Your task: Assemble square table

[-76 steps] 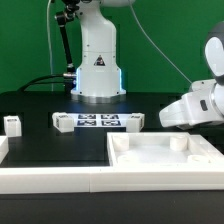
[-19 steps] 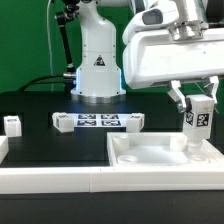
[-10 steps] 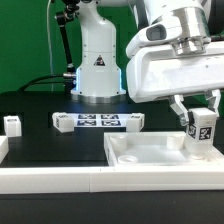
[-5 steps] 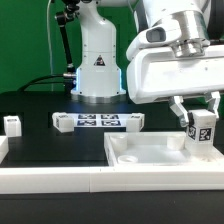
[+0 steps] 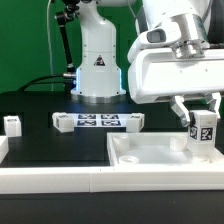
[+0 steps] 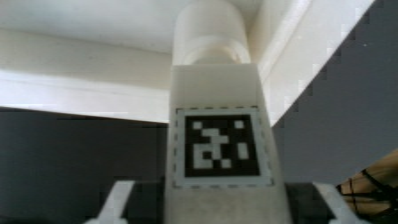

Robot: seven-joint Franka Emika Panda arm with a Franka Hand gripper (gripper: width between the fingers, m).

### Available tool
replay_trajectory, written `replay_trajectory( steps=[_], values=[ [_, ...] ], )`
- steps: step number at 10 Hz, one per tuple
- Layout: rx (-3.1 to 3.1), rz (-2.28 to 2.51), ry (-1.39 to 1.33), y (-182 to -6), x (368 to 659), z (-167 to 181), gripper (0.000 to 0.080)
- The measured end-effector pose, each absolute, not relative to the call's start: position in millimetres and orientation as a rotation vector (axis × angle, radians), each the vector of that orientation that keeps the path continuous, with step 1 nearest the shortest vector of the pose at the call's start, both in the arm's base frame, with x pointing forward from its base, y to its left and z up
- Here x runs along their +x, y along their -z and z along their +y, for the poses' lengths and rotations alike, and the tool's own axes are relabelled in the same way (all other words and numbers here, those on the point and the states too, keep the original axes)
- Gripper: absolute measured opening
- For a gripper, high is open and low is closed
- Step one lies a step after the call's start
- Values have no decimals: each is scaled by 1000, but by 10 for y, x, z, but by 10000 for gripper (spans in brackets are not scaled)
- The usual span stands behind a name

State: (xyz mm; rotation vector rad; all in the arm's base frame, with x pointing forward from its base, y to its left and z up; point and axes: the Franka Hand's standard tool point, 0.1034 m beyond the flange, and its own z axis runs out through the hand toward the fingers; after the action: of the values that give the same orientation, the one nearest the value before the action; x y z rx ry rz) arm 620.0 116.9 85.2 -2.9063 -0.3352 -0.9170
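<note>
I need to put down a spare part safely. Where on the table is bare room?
Bare black table lies between the marker board and the front border bar, at the exterior view's left of the tabletop. Crowded: the tabletop's corner where the fingers hold a leg.

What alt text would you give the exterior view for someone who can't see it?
A white robot arm's fingers grip a white leg with a black-and-white tag, upright at the near corner of the tabletop on the exterior view's right. Behind, on the black table, two more legs flank the marker board and a third stands apart.
</note>
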Motion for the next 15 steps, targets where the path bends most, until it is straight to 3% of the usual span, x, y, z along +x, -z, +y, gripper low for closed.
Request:
replay_trajectory(
  steps=[2,3,4,5,6,9,12,15],
  values=[
    [-2907,-334,917,-849,6199,1167,290],
    [-2907,-334,917,-849,6199,1167,472],
    [-2907,-334,917,-849,6199,1166,588],
    [-2907,-334,917,-849,6199,1166,588],
    [-2907,-334,917,-849,6199,1166,637],
    [-2908,-332,915,-863,6200,1152,646],
    [-2908,-322,933,-1044,6250,1077,649],
    [-2912,-318,895,-1074,6252,1068,649]
  ],
)
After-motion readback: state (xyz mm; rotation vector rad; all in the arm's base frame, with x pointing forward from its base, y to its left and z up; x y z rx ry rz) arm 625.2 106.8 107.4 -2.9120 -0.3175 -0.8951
